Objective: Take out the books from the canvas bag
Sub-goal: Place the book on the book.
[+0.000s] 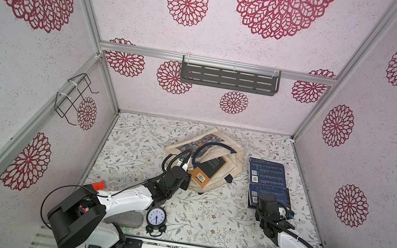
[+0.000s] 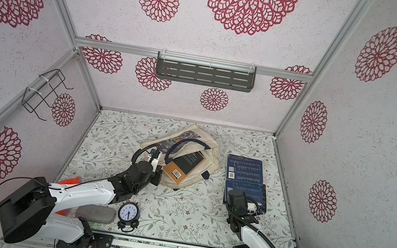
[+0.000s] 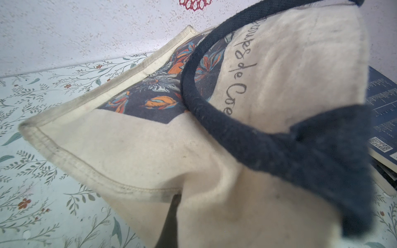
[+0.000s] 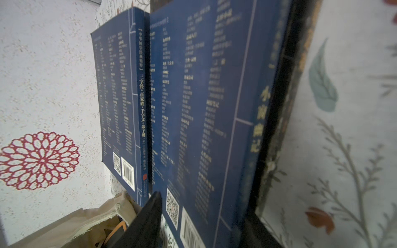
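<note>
The cream canvas bag (image 1: 231, 146) lies crumpled at mid-table, its navy handle (image 3: 236, 133) arching up. A black and orange-tan book (image 1: 201, 177) sticks out of its mouth. Two navy books (image 1: 266, 172) lie flat to the right of the bag, outside it. In the right wrist view the nearer one (image 4: 204, 107) rests on a black and gold book (image 4: 296, 64). My left gripper (image 1: 185, 167) is shut on the bag's cloth rim; one dark finger (image 3: 170, 216) shows under the canvas. My right gripper (image 4: 204, 206) stands open astride the nearer navy book's end, with a gap beside it.
A black alarm clock (image 1: 156, 218) and a grey felt pad (image 1: 127, 218) stand near the front edge by the left arm's base, an orange object (image 1: 98, 185) behind them. A wire rack (image 1: 72, 96) hangs on the left wall, a grey shelf (image 1: 229, 77) on the back wall.
</note>
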`<control>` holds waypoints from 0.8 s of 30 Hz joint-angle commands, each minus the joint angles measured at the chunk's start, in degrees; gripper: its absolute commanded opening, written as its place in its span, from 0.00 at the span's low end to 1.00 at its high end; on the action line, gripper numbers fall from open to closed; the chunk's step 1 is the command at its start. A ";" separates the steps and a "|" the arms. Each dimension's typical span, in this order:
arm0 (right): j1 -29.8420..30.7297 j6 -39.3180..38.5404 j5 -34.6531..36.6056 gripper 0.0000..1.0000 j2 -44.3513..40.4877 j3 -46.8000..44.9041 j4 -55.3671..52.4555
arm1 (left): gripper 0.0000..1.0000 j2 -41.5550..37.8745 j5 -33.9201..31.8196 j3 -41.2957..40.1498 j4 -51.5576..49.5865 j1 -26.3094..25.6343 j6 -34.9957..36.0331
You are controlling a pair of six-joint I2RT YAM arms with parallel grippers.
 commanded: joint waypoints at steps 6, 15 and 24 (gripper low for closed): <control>-0.22 -0.09 -0.33 0.61 -0.57 1.28 -4.18 | 0.00 0.78 -0.63 1.43 -0.17 -0.85 0.42; -0.81 -2.45 0.22 0.61 3.05 2.09 1.31 | 0.00 0.56 -0.70 1.51 -0.44 -1.02 0.50; -1.01 -3.90 -2.38 0.77 1.78 2.40 -3.95 | 0.00 0.43 -0.79 1.60 -0.68 -1.11 0.77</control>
